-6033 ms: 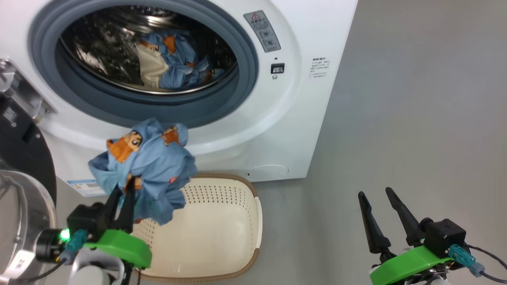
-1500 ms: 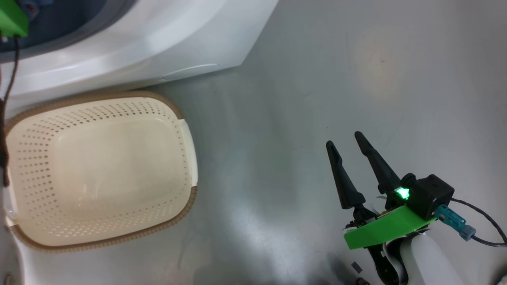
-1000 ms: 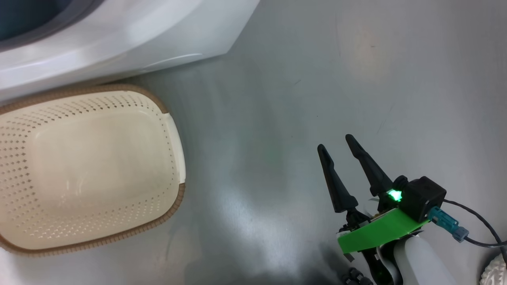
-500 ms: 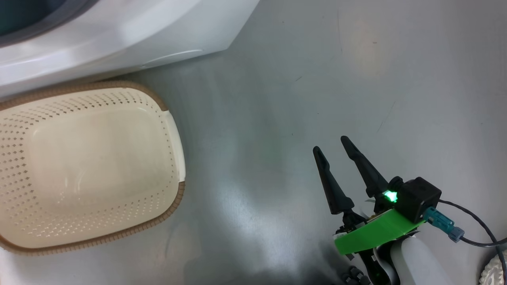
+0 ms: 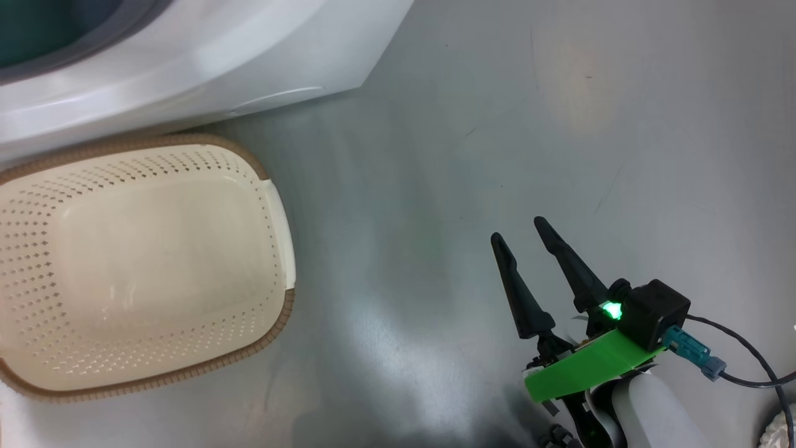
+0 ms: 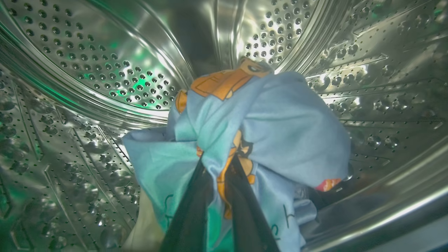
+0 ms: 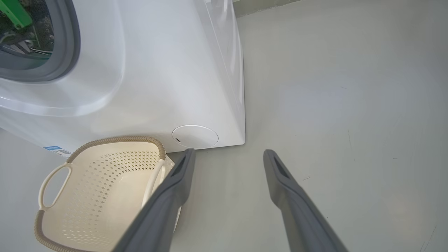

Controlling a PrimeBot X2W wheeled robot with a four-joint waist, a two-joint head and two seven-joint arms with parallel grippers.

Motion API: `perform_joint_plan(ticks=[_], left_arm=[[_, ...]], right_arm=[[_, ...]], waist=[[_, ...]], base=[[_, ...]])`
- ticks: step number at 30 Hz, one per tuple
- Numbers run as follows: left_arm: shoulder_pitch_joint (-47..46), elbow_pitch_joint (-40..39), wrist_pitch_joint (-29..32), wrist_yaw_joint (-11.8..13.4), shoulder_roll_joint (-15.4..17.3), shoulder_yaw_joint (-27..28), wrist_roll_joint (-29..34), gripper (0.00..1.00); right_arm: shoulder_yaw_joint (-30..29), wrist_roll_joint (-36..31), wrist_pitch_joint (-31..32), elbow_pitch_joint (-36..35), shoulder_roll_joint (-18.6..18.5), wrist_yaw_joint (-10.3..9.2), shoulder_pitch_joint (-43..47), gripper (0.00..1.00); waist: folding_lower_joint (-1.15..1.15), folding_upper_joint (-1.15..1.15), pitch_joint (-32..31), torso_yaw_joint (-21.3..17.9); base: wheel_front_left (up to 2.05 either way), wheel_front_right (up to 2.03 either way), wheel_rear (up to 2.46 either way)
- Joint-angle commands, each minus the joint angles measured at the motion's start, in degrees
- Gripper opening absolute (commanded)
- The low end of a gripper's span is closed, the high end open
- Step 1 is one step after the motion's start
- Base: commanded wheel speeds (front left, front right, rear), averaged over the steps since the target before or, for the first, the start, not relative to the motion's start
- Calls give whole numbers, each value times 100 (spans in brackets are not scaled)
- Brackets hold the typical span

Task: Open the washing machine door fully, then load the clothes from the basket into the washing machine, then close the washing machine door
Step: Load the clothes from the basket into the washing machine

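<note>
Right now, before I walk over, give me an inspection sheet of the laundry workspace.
Surface: grey floor, glossy, with faint scuffs.
Job's things: basket on the floor just in front of the washing machine, no clothes in it; blue garment inside the steel drum.
Clutter: pale knobbly object at the head view's lower right corner, unidentified.
Pincers: left pincer shut on the blue garment inside the drum; right pincer open, empty, above the floor.
Cables: dark cable trailing from the blue plug at the right wrist.
Surroundings: base of a wall or a skirting strip behind the washing machine.
</note>
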Motion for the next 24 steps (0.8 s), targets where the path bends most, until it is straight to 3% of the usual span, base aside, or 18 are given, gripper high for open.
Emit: perform_joint_plan(ticks=[1, 6, 7, 8, 9, 24], left_arm=[[-112, -21, 20, -28, 241, 17, -28, 0], [-231, 180, -31, -40, 230, -36, -56, 0], [-251, 199, -44, -42, 226, -50, -57, 14], [-264, 201, -60, -45, 227, -81, -40, 48], [-268, 218, -72, -48, 218, -88, -50, 100], [-97, 237, -136, -40, -2, -159, -195, 100]], right_arm=[[121, 89, -27, -84, -5, 9, 76, 100], [127, 87, -27, -75, -5, 9, 71, 100], [130, 92, -27, -73, -5, 9, 66, 100], [133, 96, -27, -69, -5, 9, 64, 100], [134, 100, -27, -63, -5, 9, 63, 100], [72, 94, -27, -24, -5, 9, -3, 100]], waist=[[0, 0, -3, 1], [0, 0, -31, -2], [0, 0, -37, -3], [0, 0, -48, -3], [0, 0, -63, -1], [0, 0, -270, 81]], base=[[0, 0, 0], [0, 0, 0], [0, 0, 0], [0, 0, 0], [0, 0, 0], [0, 0, 0]])
